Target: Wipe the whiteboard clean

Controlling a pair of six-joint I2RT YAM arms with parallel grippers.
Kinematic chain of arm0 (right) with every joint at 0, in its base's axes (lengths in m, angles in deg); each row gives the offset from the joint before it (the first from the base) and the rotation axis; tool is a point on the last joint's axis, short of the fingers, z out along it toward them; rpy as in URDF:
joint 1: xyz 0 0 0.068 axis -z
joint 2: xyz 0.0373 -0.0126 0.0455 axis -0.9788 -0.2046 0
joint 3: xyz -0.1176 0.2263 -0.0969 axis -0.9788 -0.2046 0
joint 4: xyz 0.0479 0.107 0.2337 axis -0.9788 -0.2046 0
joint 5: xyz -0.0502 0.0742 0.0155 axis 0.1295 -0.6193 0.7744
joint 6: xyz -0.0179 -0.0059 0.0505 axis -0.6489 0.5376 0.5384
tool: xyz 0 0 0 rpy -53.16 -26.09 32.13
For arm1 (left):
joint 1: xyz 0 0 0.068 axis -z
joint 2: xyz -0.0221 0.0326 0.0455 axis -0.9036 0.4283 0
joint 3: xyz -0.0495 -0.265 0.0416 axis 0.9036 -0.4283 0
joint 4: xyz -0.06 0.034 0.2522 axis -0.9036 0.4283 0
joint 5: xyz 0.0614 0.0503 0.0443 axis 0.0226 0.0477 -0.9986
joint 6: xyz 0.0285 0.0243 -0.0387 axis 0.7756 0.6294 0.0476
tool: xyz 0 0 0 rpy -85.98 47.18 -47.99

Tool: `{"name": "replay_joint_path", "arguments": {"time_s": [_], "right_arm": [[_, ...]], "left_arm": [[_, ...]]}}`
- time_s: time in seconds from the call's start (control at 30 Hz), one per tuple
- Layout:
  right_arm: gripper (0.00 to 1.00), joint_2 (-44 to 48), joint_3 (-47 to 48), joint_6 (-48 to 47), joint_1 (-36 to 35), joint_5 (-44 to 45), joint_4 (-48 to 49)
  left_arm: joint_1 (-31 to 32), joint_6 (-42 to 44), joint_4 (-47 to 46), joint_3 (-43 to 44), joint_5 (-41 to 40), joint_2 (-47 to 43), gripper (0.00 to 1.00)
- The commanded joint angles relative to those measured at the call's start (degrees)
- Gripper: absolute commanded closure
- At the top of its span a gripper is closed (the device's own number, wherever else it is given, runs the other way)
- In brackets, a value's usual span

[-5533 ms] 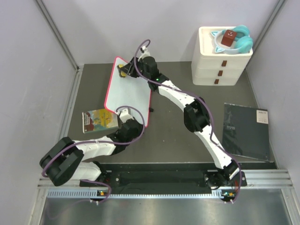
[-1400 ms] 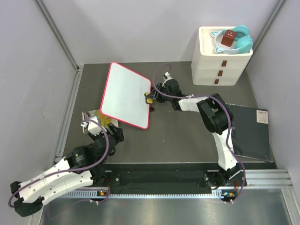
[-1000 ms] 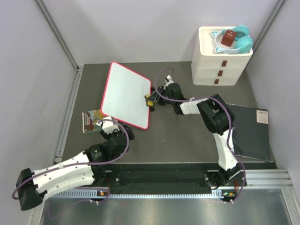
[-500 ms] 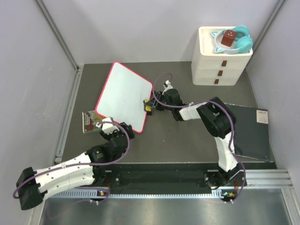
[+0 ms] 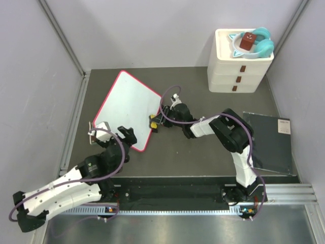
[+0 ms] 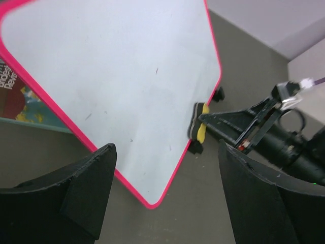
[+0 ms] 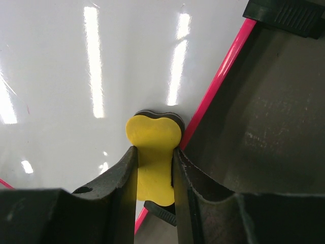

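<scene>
The whiteboard (image 5: pixel 127 104) lies flat and skewed on the dark table, its red-pink frame around a white face with only faint specks (image 6: pixel 117 76). My right gripper (image 5: pixel 155 122) is shut on a yellow eraser (image 7: pixel 152 147), which presses on the board just inside its right edge (image 6: pixel 201 129). Black clips (image 7: pixel 284 15) sit on that edge. My left gripper (image 5: pixel 112 133) hovers open over the board's near corner (image 6: pixel 152 203) with nothing between its fingers (image 6: pixel 91 178).
A colourful book (image 6: pixel 12 99) pokes out from under the board's left side. A white drawer unit (image 5: pixel 236 68) with teal headphones (image 5: pixel 261 43) stands at the back right. A dark sheet (image 5: pixel 269 145) lies at the right, and grey walls close in three sides.
The board has swung so that its near corner moved left and toward me. The right gripper slid right and nearer with the eraser. The left arm shifted left, and its gripper opened.
</scene>
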Motion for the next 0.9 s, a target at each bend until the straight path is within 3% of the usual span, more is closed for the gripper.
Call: {"name": "replay_joint_path", "arguments": {"time_s": [0.0, 0.13, 0.33, 0.87], "right_arm": [[1.0, -0.96, -2.02, -1.98, -4.63, -6.96, -12.51], [1.0, 0.89, -1.4, -3.74, -4.71, -5.47, -13.74], [1.0, 2.91, -0.17, -6.03, -4.54, -3.62, -15.41], [1.0, 3.88, 1.94, -6.65, -0.94, -3.27, -13.57]], "left_arm": [[-0.1, 9.63, -1.26, 4.96, -3.32, -5.6, 0.15], [-0.1, 19.21, -5.67, 8.21, -1.66, -6.85, 0.13], [-0.1, 22.58, -6.29, 12.18, -0.42, -5.62, 0.13], [-0.1, 19.95, -0.94, 10.42, 1.42, -7.03, 0.12]]}}
